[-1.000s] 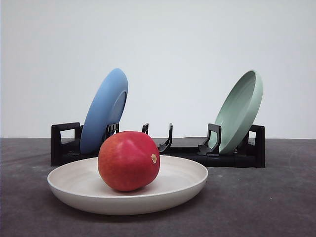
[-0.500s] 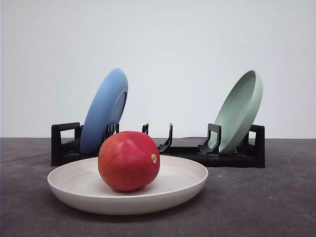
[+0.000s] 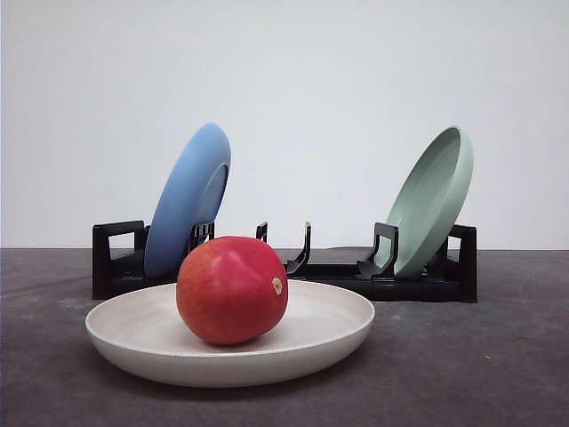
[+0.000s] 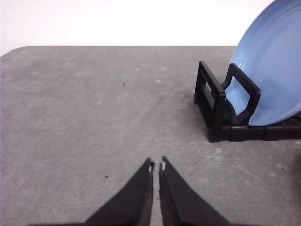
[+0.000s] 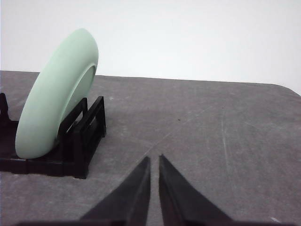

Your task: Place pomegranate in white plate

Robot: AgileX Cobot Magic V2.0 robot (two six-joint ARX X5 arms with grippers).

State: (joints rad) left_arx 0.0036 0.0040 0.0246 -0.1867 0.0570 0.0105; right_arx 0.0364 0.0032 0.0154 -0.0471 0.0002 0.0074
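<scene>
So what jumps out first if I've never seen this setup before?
The big red pomegranate sitting in the white plate at the front of the grey table. Behind it, a blue plate and a pale green plate lean in a black rack.

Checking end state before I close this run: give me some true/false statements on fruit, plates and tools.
1. The pomegranate lies in the white plate. True.
2. The blue plate lies flat on the table. False: it stands tilted in the black rack.
3. The left tool grips the fruit. False: it is shut on nothing, above bare table.
4. The green plate leans in the rack. True.
5. The right tool is wide open. False: its fingers are nearly together.
</scene>
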